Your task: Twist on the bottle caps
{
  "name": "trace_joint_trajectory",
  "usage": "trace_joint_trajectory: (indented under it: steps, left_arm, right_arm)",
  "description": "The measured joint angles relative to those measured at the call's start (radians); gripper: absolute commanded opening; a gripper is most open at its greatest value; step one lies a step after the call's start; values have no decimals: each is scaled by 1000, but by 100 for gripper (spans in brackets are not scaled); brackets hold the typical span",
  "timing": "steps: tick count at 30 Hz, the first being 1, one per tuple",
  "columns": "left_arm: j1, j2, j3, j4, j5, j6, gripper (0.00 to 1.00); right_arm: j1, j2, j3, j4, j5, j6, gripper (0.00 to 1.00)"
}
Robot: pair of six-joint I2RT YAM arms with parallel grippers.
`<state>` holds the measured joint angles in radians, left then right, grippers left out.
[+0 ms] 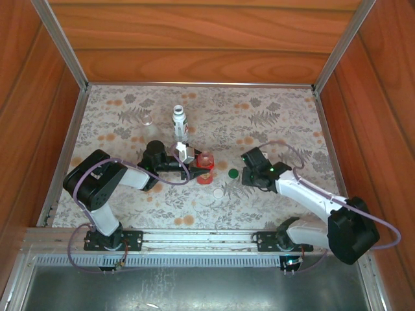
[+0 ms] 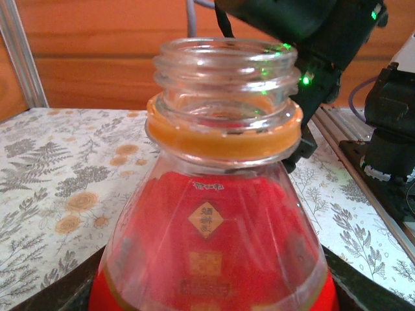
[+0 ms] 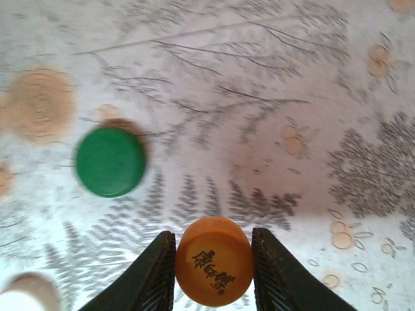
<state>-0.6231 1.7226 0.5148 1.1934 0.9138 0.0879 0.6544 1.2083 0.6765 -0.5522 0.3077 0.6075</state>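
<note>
Golden-brown round plastic cap (image 3: 214, 262): likely light, rigid, slick; right gripper (image 3: 213, 241) closed on its rim, over tabletop (image 3: 259, 97). Translucent red plastic bottle (image 2: 214, 227): thin-walled, squashable; left gripper (image 1: 198, 162) clamps body, neck uncapped.

Seen from above, the table (image 1: 279, 129) is bright and evenly lit, with only soft, short shadows. The wooden walls (image 1: 194, 39) glow warm orange, and small things look grainy.

The left wrist view is sharp on the neck of the red bottle (image 2: 220, 214). Green glints speckle its clear rim, matching small green lights on the black arm (image 2: 324, 39) behind. The background is slightly soft.

The right wrist view is pale and washed out. The green cap (image 3: 110, 161) is smeared by blur, and the white cap (image 3: 16, 299) in the corner is out of focus. The orange cap (image 3: 214, 262) between the dark fingers (image 3: 152, 275) is crisper, its lettering clear.
</note>
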Motion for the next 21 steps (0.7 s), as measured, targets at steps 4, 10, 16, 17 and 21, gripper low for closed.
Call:
trace_joint_trajectory:
  steps: [4, 10, 16, 17, 21]
  left_arm:
    - [0, 0, 0, 0, 0, -2, 59]
    - [0, 2, 0, 3, 0, -3, 59]
    - [0, 8, 0, 12, 1, -5, 59]
    - [0, 8, 0, 13, 1, -6, 59]
    - [0, 11, 1, 19, 3, -6, 59]
  right_arm:
    - [40, 41, 127, -81, -19, -63, 33]
    - [77, 84, 321, -209, -48, -134, 32]
    - [117, 129, 526, -325, -73, -198, 33]
    - [124, 137, 558, -344, -75, -208, 33]
    - [151, 173, 682, -400, -78, -244, 33]
